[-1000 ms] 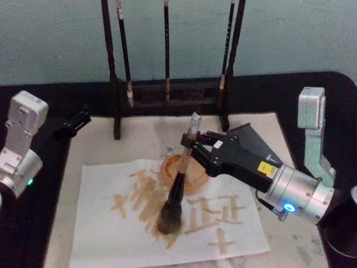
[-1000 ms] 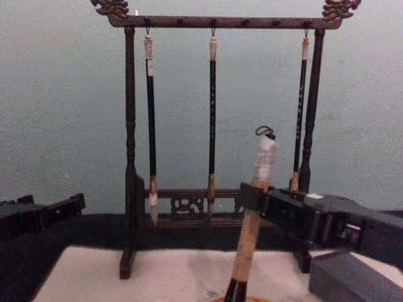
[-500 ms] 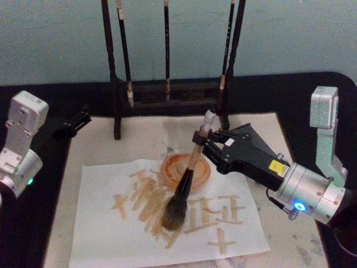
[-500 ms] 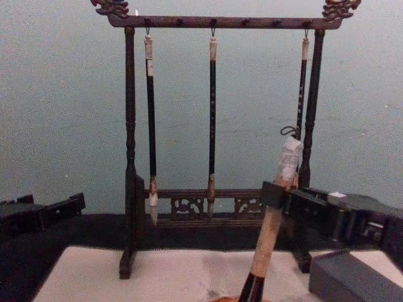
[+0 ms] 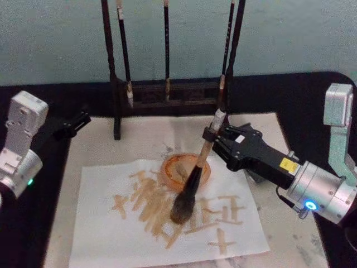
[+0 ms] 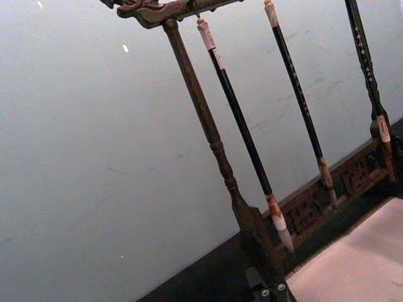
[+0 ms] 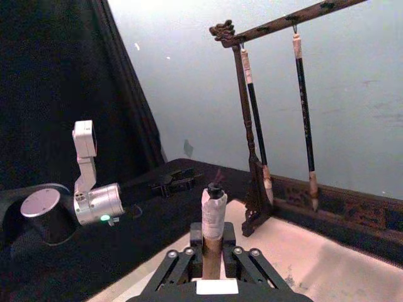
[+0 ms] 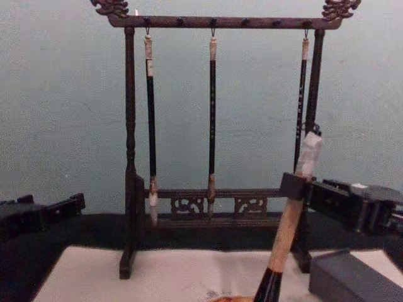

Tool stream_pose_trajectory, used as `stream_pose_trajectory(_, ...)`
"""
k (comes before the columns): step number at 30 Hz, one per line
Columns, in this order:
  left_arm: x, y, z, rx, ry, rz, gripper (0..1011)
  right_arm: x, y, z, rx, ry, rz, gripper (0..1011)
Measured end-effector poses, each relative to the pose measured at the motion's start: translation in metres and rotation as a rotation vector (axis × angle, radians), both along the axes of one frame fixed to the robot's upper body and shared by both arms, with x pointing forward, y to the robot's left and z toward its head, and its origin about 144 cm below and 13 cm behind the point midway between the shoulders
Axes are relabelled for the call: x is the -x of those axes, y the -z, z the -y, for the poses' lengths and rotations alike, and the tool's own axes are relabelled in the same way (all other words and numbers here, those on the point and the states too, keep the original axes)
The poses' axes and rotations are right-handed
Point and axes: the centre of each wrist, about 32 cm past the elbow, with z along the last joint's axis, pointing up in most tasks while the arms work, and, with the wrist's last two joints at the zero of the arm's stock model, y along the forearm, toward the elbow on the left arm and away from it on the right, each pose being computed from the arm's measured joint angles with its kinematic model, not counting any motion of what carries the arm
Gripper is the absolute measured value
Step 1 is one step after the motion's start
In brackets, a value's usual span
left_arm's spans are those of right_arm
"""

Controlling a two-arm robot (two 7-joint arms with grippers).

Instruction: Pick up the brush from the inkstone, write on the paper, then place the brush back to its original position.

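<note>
My right gripper is shut on the tan upper handle of the brush, just under its whitish end cap. The brush leans with its cap toward the rack. Its bushy dark bristles are down at the middle of the paper, a white sheet covered in tan strokes. From the chest view the gripper holds the slanted handle. A dark grey block lies low at the right under that arm. My left gripper is parked at the mat's far left corner.
A dark wooden brush rack with three slim hanging brushes stands behind the paper. An orange round dish sits on the paper's far edge beside the brush. The paper lies on a larger off-white mat on a black table.
The right gripper has carried the brush to the right and farther from me. The bristles have swept right across the paper and the handle leans more. The left arm has not moved.
</note>
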Motion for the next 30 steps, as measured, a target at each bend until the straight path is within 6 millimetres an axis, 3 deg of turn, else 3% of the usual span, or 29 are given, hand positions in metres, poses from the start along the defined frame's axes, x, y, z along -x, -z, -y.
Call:
stream_pose_trajectory(11,0.000,0.000,0.000,0.000,0.000,0.000,1002,0.004,-0.007,0.000,-0.023,-0.011,0.015,195)
stream_pose_trajectory(30,0.000,0.000,0.000,0.000,0.000,0.000,1002,0.007,-0.020,-0.036,-0.086,-0.138,0.057,195)
